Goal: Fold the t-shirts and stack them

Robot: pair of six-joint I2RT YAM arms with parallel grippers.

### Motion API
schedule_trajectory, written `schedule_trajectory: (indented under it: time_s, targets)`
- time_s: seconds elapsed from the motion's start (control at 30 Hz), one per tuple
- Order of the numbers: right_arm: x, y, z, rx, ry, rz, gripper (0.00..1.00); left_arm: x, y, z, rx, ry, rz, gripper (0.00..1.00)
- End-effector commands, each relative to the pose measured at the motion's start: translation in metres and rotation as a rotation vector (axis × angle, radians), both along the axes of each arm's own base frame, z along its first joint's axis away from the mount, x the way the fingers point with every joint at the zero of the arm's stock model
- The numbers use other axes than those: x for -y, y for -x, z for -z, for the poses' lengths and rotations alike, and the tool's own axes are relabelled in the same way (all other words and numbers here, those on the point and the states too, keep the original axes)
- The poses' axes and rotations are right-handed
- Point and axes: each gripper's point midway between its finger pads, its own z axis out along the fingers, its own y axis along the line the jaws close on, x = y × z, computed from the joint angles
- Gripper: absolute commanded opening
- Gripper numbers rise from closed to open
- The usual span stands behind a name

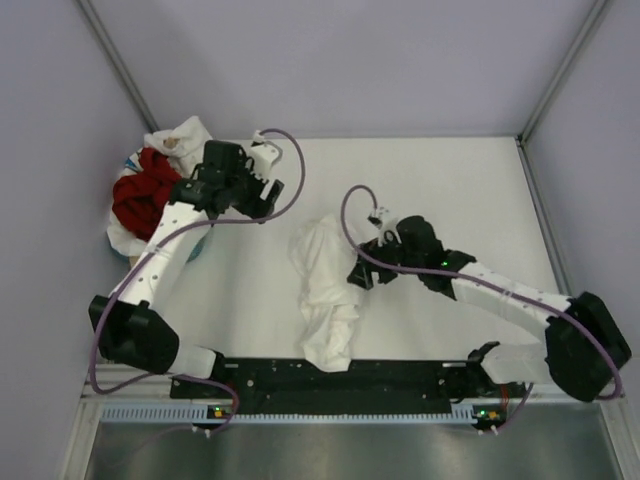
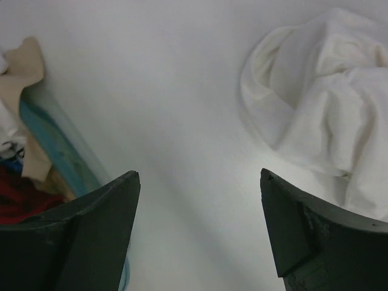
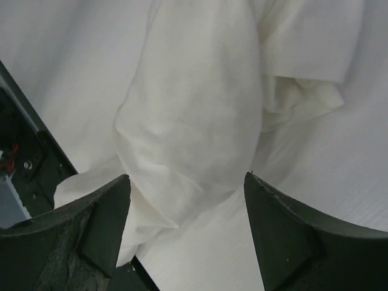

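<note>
Right gripper is hovering wide over the crumpled white t-shirt — poised to grasp. Left gripper is hanging equally spread.

Pretty sure this is a robotics lab test cell: I'm boxed in by plain pale-lilac walls with bare metal struts running up the corners, and everything sits on one flat white counter. My left arm and right arm are bolted to a black mounting rail along the near edge. Purple cables loop around out in the open, little indicator lights glow by the rail, and a brushed metal ledge runs underneath, so it's all very rig-and-hardware.
</note>
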Motion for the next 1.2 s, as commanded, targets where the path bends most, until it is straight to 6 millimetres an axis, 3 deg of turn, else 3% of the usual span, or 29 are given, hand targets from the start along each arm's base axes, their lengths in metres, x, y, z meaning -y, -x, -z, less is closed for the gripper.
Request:
schedule_trajectory:
  time_s: [0.0, 0.07, 0.1, 0.17, 0.23, 0.27, 0.43, 0.5, 0.57, 0.67, 0.73, 0.77, 0.83, 0.87, 1.0, 1.17]
  targets:
    - [-0.047, 0.005, 0.01, 0.073, 0.154, -0.156, 0.75, -0.063, -0.001, -0.018, 0.075, -0.007, -0.211, 0.84]
    - [-0.058, 0.006, 0.029, 0.025, 0.231, -0.212, 0.73, -0.087, 0.004, -0.013, 0.071, -0.021, -0.276, 0.85]
    - [-0.062, 0.007, 0.035, -0.018, 0.251, -0.234, 0.65, -0.095, 0.008, -0.01, 0.066, -0.022, -0.296, 0.85]
    - [-0.069, 0.009, 0.048, -0.099, 0.291, -0.28, 0.36, -0.107, 0.015, -0.006, 0.054, -0.015, -0.327, 0.85]
    - [-0.078, 0.011, 0.044, -0.129, 0.281, -0.324, 0.08, -0.113, 0.023, -0.003, 0.044, -0.011, -0.338, 0.85]
    - [-0.083, 0.01, 0.036, -0.12, 0.261, -0.339, 0.0, -0.115, 0.026, -0.003, 0.044, -0.008, -0.342, 0.85]
    - [-0.094, -0.011, -0.042, 0.067, 0.165, -0.312, 0.0, -0.111, 0.034, -0.005, 0.037, 0.015, -0.302, 0.85]
    - [-0.083, -0.023, -0.079, 0.15, 0.126, -0.251, 0.0, -0.092, 0.042, -0.002, 0.007, 0.054, -0.186, 0.82]
    - [-0.067, -0.034, -0.112, 0.198, 0.07, -0.178, 0.0, -0.059, 0.066, -0.003, -0.063, 0.132, 0.019, 0.77]
    - [-0.037, -0.045, -0.166, 0.297, -0.041, -0.069, 0.0, -0.014, 0.1, -0.007, -0.106, 0.168, 0.235, 0.79]
    - [-0.022, -0.048, -0.189, 0.356, -0.095, -0.005, 0.0, 0.019, 0.115, 0.001, -0.103, 0.135, 0.356, 0.82]
    - [-0.014, -0.051, -0.195, 0.379, -0.106, 0.025, 0.0, 0.043, 0.127, 0.004, -0.098, 0.127, 0.448, 0.85]
    - [-0.001, -0.055, -0.194, 0.387, -0.098, 0.08, 0.0, 0.069, 0.142, 0.019, -0.129, 0.123, 0.558, 0.98]
    - [0.009, -0.057, -0.192, 0.386, -0.096, 0.111, 0.0, 0.084, 0.152, 0.028, -0.152, 0.103, 0.619, 0.98]
    - [0.051, -0.063, -0.199, 0.391, -0.138, 0.229, 0.0, 0.107, 0.153, 0.069, -0.214, 0.015, 0.672, 0.99]
    - [0.067, -0.063, -0.191, 0.394, -0.12, 0.269, 0.0, 0.148, 0.147, 0.093, -0.223, 0.058, 0.741, 0.99]
